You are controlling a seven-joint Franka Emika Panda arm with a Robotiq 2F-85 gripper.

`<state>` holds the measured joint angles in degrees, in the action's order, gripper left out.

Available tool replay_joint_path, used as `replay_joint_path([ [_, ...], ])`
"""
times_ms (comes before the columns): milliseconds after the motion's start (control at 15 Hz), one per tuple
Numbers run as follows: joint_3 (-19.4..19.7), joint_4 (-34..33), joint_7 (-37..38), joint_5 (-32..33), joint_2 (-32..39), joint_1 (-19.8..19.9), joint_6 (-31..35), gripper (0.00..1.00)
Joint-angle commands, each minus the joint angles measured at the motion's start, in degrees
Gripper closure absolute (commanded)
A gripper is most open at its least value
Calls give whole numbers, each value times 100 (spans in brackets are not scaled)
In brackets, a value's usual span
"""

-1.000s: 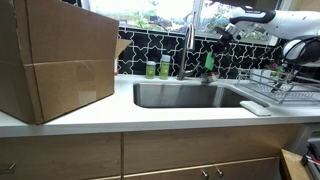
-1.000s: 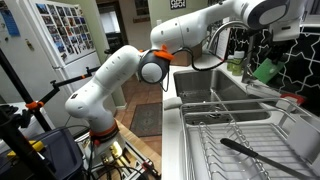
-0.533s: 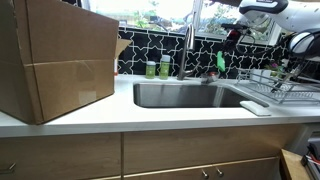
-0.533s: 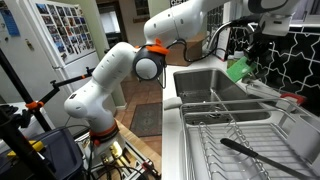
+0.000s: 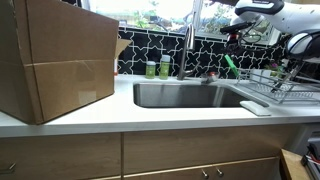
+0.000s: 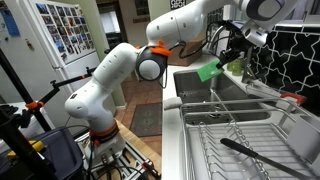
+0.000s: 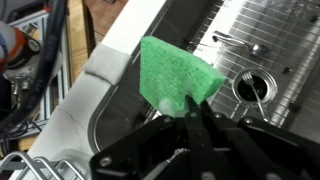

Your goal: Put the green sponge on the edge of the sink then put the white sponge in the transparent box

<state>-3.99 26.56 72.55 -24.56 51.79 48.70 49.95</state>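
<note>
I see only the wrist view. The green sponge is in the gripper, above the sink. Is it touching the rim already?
Observer: No. In both exterior views the green sponge hangs in the air from the gripper, clear of the sink.
Operator: Where does the white sponge lie?
Observer: The white sponge lies on the counter in front of the sink, at the end by the dish rack.
Operator: Is anything near the faucet?
Observer: Two green containers stand beside the faucet, behind the sink.
</note>
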Motion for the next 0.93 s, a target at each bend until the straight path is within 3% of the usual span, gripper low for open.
replay_joint_path([
  [0,-144,790,-177,135,-247,-144,-225,96],
  [67,42,122,-31,-24,25,-143,-286,96],
  [400,63,483,-79,-33,-32,-266,-286,96],
  [600,-447,1489,-421,-96,-286,-188,-288,96],
  [867,-844,2457,-696,9,-433,-130,-292,96],
])
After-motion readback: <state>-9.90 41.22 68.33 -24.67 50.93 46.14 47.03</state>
